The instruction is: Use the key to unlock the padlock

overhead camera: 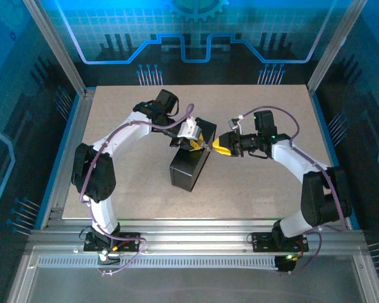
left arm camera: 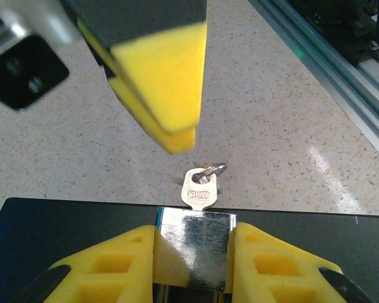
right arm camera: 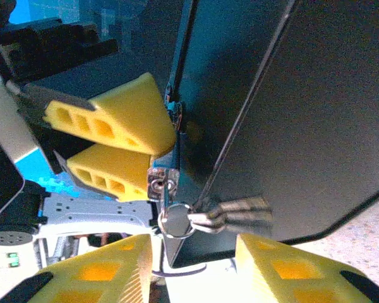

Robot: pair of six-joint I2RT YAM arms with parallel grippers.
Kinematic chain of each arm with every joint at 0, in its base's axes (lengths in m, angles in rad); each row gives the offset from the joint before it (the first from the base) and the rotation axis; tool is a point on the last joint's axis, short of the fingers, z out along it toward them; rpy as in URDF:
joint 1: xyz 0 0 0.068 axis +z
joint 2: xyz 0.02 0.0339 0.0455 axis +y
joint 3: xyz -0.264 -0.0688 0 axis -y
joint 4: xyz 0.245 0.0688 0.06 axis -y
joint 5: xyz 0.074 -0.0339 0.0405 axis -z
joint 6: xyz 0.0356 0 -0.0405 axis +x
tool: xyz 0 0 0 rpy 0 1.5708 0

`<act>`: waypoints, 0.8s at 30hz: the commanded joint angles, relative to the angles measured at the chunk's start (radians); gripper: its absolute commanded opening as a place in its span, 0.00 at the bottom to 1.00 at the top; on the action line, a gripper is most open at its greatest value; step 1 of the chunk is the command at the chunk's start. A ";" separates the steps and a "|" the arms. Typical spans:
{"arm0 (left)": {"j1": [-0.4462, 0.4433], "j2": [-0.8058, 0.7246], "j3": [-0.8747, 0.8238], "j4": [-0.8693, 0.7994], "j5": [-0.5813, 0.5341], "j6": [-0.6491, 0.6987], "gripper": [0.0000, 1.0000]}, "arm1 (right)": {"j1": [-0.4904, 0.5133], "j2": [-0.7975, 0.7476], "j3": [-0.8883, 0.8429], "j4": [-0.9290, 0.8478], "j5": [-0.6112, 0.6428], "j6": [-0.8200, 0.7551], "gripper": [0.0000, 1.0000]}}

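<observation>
My left gripper is shut on the padlock, a small shiny metal body pinched between its yellow pads just above the black box. The key is stuck in the padlock's end, with its ring hanging from it. In the right wrist view the padlock shows its keyhole face, the key and ring below it, and spare keys dangling to the right. My right gripper is open, its fingers spread just short of the key and not touching it. From above, both grippers meet over the box.
The black box lies on the speckled table between the arms. A metal frame rail runs along the table's edge. There is free room on the table all round the box.
</observation>
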State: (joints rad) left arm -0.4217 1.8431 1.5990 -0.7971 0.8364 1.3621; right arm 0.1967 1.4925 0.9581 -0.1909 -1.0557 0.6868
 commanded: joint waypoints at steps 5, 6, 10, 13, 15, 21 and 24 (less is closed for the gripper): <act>0.005 0.027 0.092 -0.160 0.095 0.038 0.08 | 0.001 -0.170 0.042 -0.159 0.163 -0.436 0.37; 0.005 0.036 0.109 -0.186 0.102 0.044 0.08 | 0.011 -0.196 0.028 -0.131 0.190 -0.488 0.36; 0.005 0.066 0.162 -0.261 0.112 0.061 0.08 | 0.082 -0.304 -0.049 -0.037 0.391 -0.732 0.34; 0.005 0.068 0.170 -0.270 0.116 0.063 0.08 | 0.123 -0.370 -0.167 0.150 0.425 -0.853 0.35; 0.005 0.066 0.170 -0.271 0.120 0.063 0.08 | 0.159 -0.401 -0.250 0.289 0.480 -0.917 0.35; 0.006 0.067 0.178 -0.281 0.130 0.074 0.08 | 0.245 -0.313 -0.286 0.431 0.614 -1.108 0.37; 0.006 0.068 0.178 -0.281 0.132 0.077 0.08 | 0.269 -0.277 -0.270 0.442 0.654 -1.168 0.35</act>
State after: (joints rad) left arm -0.4206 1.9144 1.7271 -1.0527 0.8661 1.3975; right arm 0.4427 1.1969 0.6628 0.1520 -0.4843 -0.3489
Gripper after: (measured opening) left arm 0.279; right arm 0.356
